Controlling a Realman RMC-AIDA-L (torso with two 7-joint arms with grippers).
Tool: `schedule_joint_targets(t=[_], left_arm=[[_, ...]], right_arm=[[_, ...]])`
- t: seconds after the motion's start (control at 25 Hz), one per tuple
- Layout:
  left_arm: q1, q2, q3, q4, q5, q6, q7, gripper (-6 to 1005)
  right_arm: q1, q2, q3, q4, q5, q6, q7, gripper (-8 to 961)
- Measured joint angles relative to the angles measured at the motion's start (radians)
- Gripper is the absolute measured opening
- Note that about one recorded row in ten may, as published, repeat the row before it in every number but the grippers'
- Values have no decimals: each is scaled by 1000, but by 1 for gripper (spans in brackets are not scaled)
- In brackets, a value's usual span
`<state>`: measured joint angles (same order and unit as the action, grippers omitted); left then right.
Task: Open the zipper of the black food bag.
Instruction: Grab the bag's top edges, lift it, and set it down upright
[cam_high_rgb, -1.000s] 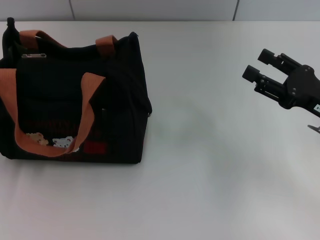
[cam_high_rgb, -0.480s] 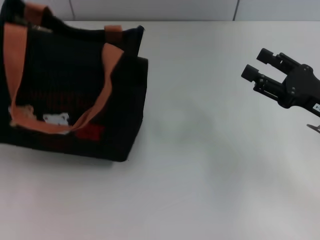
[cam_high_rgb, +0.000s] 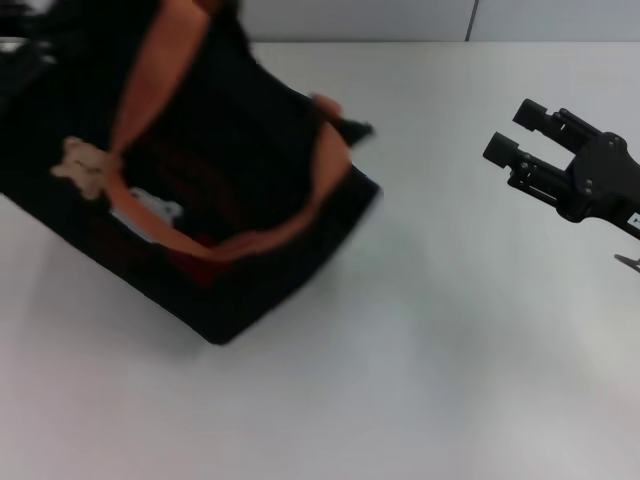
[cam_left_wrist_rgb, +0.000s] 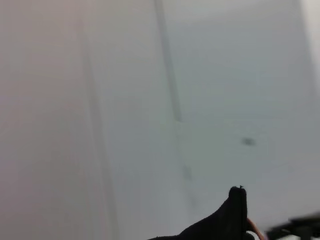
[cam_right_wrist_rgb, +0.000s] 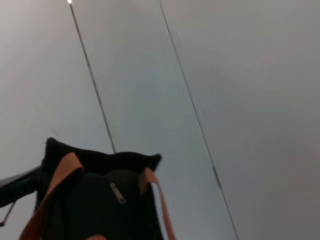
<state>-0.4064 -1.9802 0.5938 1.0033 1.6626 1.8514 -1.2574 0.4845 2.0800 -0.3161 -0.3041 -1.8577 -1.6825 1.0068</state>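
Observation:
The black food bag (cam_high_rgb: 200, 170) is tilted and blurred at the left of the head view, with one end raised toward the back left. Its orange handles (cam_high_rgb: 300, 215) loop across the side that carries a brown bear patch (cam_high_rgb: 82, 165). In the right wrist view the bag (cam_right_wrist_rgb: 100, 205) shows its top, with the silver pull tab of the zipper (cam_right_wrist_rgb: 118, 193) between the handles. A dark part, probably my left gripper (cam_right_wrist_rgb: 17, 187), reaches the bag's end there. A black corner of the bag (cam_left_wrist_rgb: 227, 220) shows in the left wrist view. My right gripper (cam_high_rgb: 513, 128) hangs open far to the right, holding nothing.
The white table (cam_high_rgb: 420, 360) stretches between the bag and the right arm and along the front. A pale wall with panel seams (cam_high_rgb: 470, 20) runs behind the table's far edge.
The bag has gone from standing upright to lifted and swung, with its lower corner now toward the table's middle. The right gripper has not moved.

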Motion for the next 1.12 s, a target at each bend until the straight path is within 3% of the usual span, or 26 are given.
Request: schedule_joint_targets(t=[0.16, 0.2, 0.48, 0.84, 1.12], left_arm=[[-6, -21, 78, 70, 9, 1, -24, 108], [-9, -43, 122, 121, 18, 2, -37, 108], [-21, -86, 188, 204, 45, 4, -52, 107], [-29, -86, 203, 194, 47, -6, -55, 107], [-29, -87, 208, 185, 48, -8, -55, 107]], right_arm=[[-7, 0, 2, 21, 19, -40, -91, 775], [-8, 1, 0, 32, 37, -55, -150, 775], [21, 5, -9, 64, 40, -50, -332, 774], [69, 8, -10, 113, 42, -26, -507, 770], [103, 10, 2, 270, 52, 65, -941, 766]])
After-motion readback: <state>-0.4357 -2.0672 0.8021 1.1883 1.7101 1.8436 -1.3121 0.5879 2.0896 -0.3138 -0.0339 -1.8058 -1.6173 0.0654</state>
